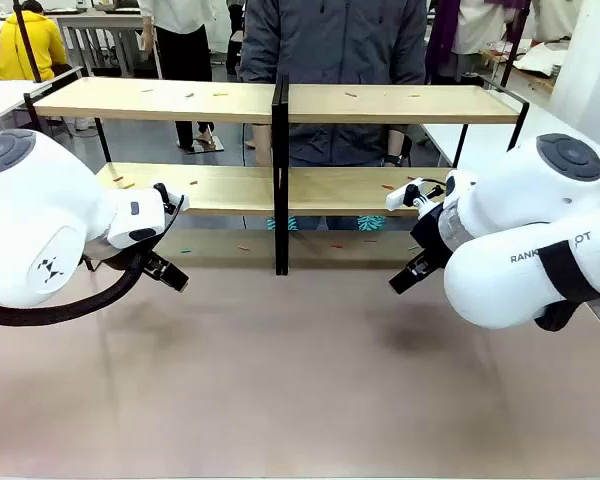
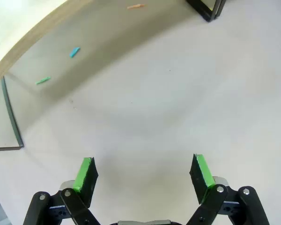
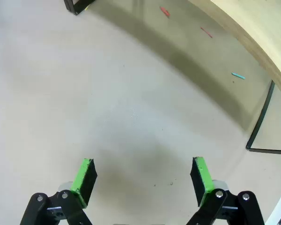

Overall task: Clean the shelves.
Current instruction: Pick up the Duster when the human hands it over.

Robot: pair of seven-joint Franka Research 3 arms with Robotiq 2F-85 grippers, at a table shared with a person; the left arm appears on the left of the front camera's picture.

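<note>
The shelves [image 1: 220, 100] stand across the far half of the table, two tiers of light wood boards on a black frame with a central upright [image 1: 280, 180]. Small coloured scraps lie on the boards and on the table under them, such as a green scrap [image 2: 43, 80], a blue one [image 2: 74, 52] and a red one [image 3: 164, 11]. My left gripper [image 1: 167, 271] hangs low over the table in front of the left half, open and empty, and it shows as [image 2: 143, 174] in its wrist view. My right gripper [image 1: 404, 278] mirrors it on the right, open and empty [image 3: 143, 176].
A person in a dark jacket [image 1: 330, 60] stands behind the shelves. The near table surface [image 1: 300, 400] is bare. White tables stand at the far left and right. Other people are farther back.
</note>
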